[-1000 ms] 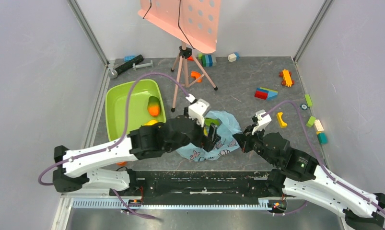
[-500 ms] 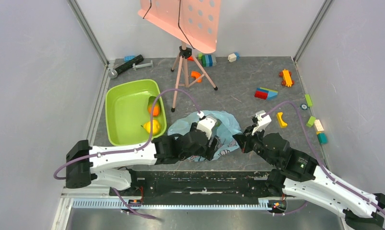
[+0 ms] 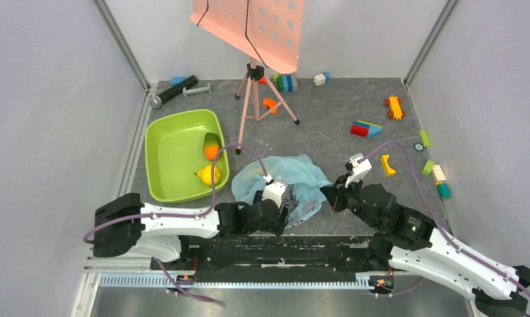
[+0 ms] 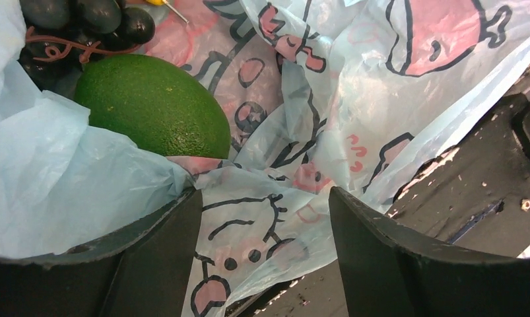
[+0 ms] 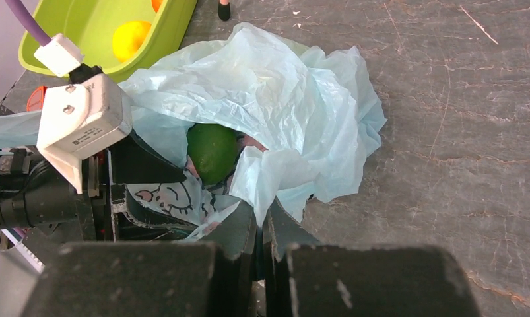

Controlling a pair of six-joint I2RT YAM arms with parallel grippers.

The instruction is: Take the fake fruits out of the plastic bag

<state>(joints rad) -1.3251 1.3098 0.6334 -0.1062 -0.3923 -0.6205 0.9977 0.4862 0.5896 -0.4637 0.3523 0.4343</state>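
The plastic bag [image 3: 285, 177] lies crumpled in the near middle of the table, light blue with cartoon prints [image 4: 328, 99]. Inside it I see a green round fake fruit [image 4: 153, 105] and a dark grape bunch [image 4: 84, 23]; the green one also shows in the right wrist view [image 5: 212, 152]. My left gripper [image 3: 280, 212] is open at the bag's near edge, with printed film lying between its fingers [image 4: 264, 198]. My right gripper [image 3: 328, 195] is shut on a fold of the bag's right edge [image 5: 265, 221]. A yellow fruit [image 3: 209, 174] and an orange-green one [image 3: 211, 146] sit in the lime-green tub [image 3: 173, 142].
A tripod [image 3: 257, 92] carrying a pink perforated board [image 3: 255, 26] stands behind the bag. Toy bricks [image 3: 366, 128] and small pieces [image 3: 435, 173] are scattered at the right and back. A black tool [image 3: 179, 88] lies at the back left. Grey walls close both sides.
My left arm has drawn back toward the near edge and dropped low at the bag's front; its jaws have narrowed somewhat. More of the bag now shows. The right arm has not moved.
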